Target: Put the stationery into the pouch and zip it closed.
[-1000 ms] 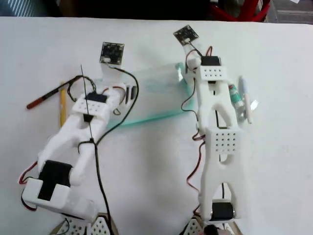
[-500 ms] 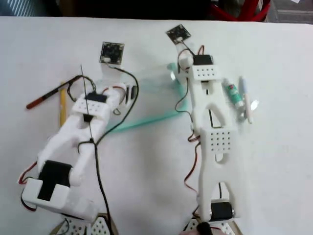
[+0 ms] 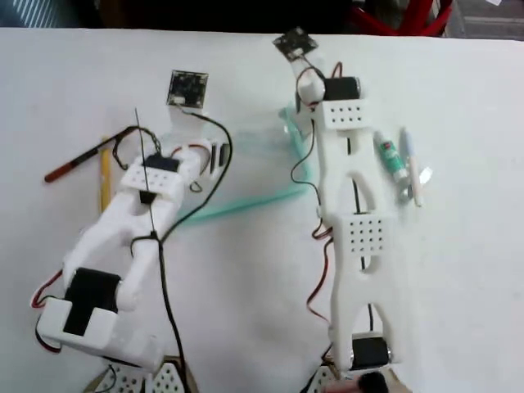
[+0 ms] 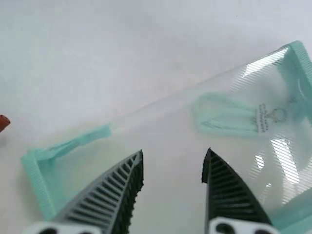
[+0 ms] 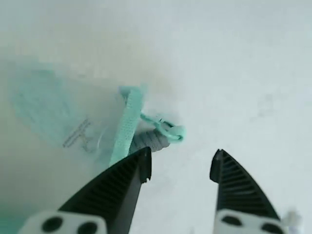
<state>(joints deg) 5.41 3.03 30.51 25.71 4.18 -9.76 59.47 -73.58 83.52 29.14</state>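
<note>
I have the clear pouch (image 3: 250, 168) lying between the two arms, a little toward 12 o'clock from the middle of the table (image 3: 458, 90). None of the stationery looks to be inside it yet. A dark pen (image 3: 86, 160) and a yellow pencil (image 3: 105, 176) lie at the pouch's 9 o'clock, past the left arm. A small tube (image 3: 393, 160) and a white pen (image 3: 412, 168) lie at its 3 o'clock, just beside the right arm.

The left gripper (image 4: 173, 156) hangs released, jaws spread, over the pouch's 9 o'clock end and holds nothing. I judge it is parked there to pin or steady that end. The right gripper (image 5: 180, 156) is also released and empty, and sits at the 3 o'clock end with the zip pull (image 5: 163, 132) just off one fingertip. That placement suits catching the pull to work the mouth open before anything goes in.

The high view gives me the layout: which items sit on which side, and both arms flanking the pouch. Both sets of jaws are hidden there under the wrists. The left wrist view adds the teal seam and a teal loop (image 4: 229, 117) seen through the clear wall. The right wrist view alone lets me see the pull and how close I am to it.
</note>
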